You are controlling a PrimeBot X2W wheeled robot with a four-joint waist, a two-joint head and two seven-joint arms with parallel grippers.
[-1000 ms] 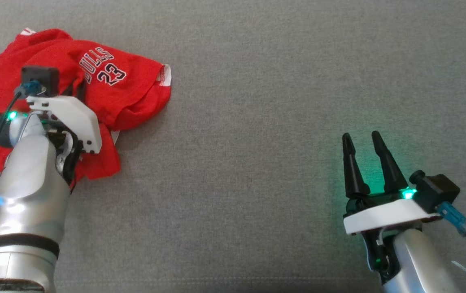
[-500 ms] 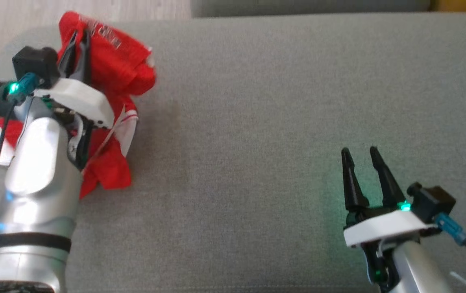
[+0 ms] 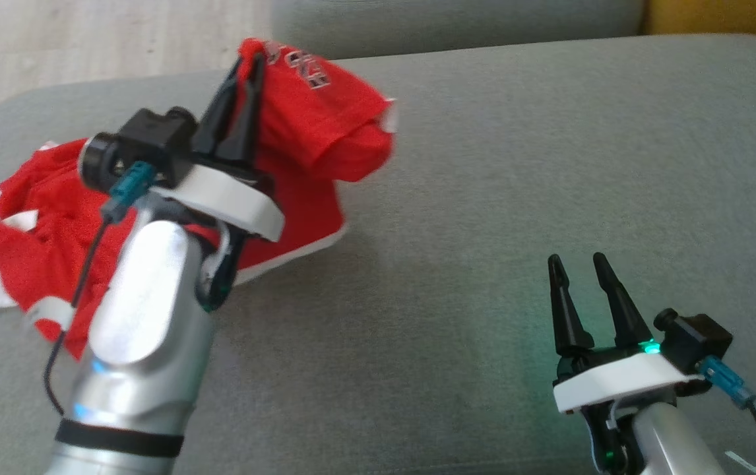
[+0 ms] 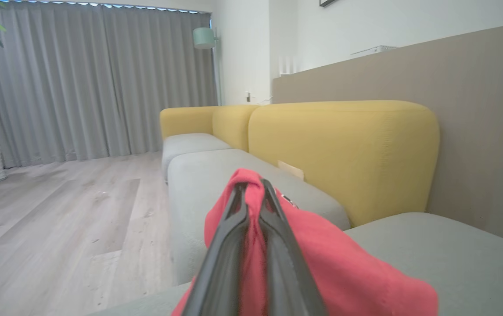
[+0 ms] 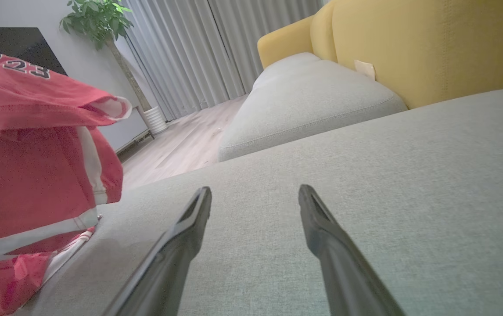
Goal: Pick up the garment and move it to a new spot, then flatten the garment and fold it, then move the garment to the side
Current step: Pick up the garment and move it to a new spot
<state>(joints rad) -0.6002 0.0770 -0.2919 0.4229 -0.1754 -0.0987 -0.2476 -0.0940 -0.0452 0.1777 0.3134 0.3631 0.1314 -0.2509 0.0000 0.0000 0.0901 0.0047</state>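
Observation:
The garment (image 3: 305, 138) is a red jersey with white trim and the number 23. My left gripper (image 3: 246, 63) is shut on a bunch of its cloth and holds it lifted above the grey sofa cushion (image 3: 483, 198). The rest of the jersey hangs down and trails onto the cushion at the left. In the left wrist view the two fingers pinch the red cloth (image 4: 343, 272) between them at the gripper (image 4: 251, 186). My right gripper (image 3: 576, 264) stands open over bare cushion at the lower right, far from the jersey. The right wrist view shows the hanging jersey (image 5: 32, 175) left of the right gripper (image 5: 253, 195).
The cushion's rounded left edge drops to a pale wood floor (image 3: 88, 39). A second grey seat (image 4: 216, 175) and yellow backrests (image 4: 343, 149) lie beyond. Grey curtains (image 4: 80, 79) and a potted plant (image 5: 98, 22) stand further off.
My left gripper has risen and moved right with the jersey, lifting it off the cushion. The head camera has tilted up, so the whole picture shifted. The right gripper stays open.

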